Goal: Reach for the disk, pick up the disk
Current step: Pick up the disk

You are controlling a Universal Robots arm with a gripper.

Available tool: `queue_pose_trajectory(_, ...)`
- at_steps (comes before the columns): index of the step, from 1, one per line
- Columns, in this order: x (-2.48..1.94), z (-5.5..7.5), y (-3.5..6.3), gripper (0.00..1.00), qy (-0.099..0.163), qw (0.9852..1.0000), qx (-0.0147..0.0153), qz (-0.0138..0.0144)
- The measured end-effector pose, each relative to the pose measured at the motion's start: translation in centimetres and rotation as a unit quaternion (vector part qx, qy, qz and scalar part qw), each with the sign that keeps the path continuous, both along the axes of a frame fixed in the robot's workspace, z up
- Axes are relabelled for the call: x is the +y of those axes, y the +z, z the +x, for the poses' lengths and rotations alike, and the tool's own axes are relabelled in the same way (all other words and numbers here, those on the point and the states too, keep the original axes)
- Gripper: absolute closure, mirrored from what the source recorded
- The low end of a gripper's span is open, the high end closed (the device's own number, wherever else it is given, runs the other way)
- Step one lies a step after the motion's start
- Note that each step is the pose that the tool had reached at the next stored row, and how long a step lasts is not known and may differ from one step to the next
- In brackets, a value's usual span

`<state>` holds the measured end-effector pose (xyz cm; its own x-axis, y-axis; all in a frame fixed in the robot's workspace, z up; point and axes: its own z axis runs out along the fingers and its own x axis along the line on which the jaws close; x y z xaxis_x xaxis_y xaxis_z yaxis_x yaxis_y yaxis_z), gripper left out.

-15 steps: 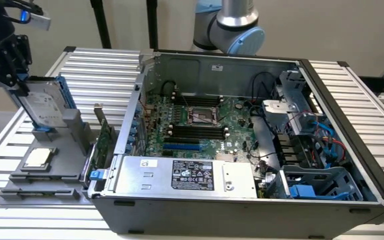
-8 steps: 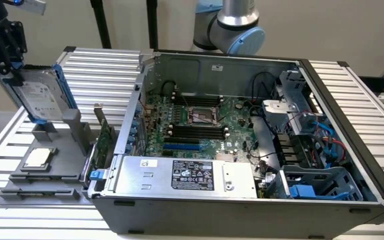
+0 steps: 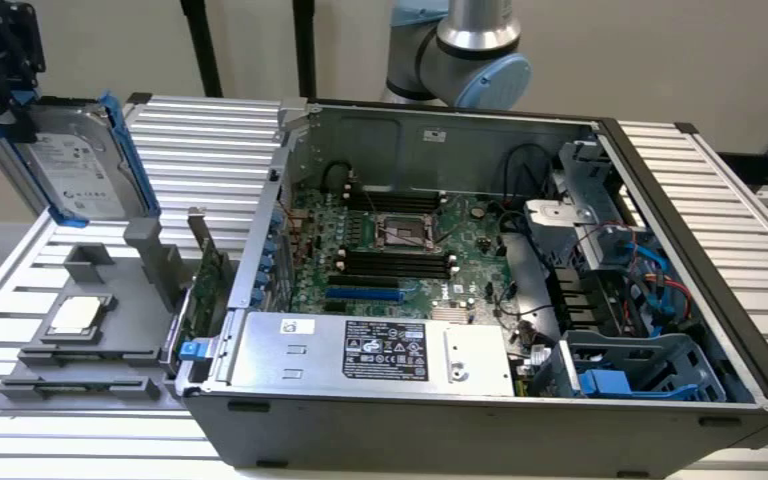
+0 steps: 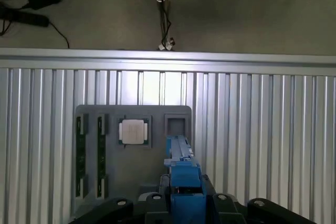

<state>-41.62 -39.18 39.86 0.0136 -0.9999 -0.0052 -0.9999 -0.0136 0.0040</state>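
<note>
Ribbed bench point(image 3: 211, 150) below me, open computer case point(image 3: 491, 430) at the exterior view's right, grey tray point(image 3: 104, 372) beside it. My jaws are clamped on the disk point(image 3: 75, 160), upright, clear above the tray; the chip point(image 3: 75, 315) sits in the tray.

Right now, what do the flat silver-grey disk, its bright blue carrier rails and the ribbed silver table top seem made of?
Flat silver-grey disk: probably metal, matt sheen, under a white paper-like label.
Bright blue carrier rails: likely moulded plastic, even saturated colour.
Ribbed silver table top: apparently aluminium profiles, bright streaks along the grooves.
</note>
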Motion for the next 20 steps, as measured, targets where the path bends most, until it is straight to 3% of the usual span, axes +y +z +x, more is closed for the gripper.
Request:
queue_pose_trajectory(5,-0.19,1.4,2.24,0.67,0.002,1.0,0.0,0.0032)
queue_pose_trajectory(12,-0.55,4.4,4.49,0.67,0.003,0.9999,0.0001,0.0121)
queue_pose_trajectory(20,-1.21,8.0,6.78,0.67,0.003,0.9998,0.0,0.0198)
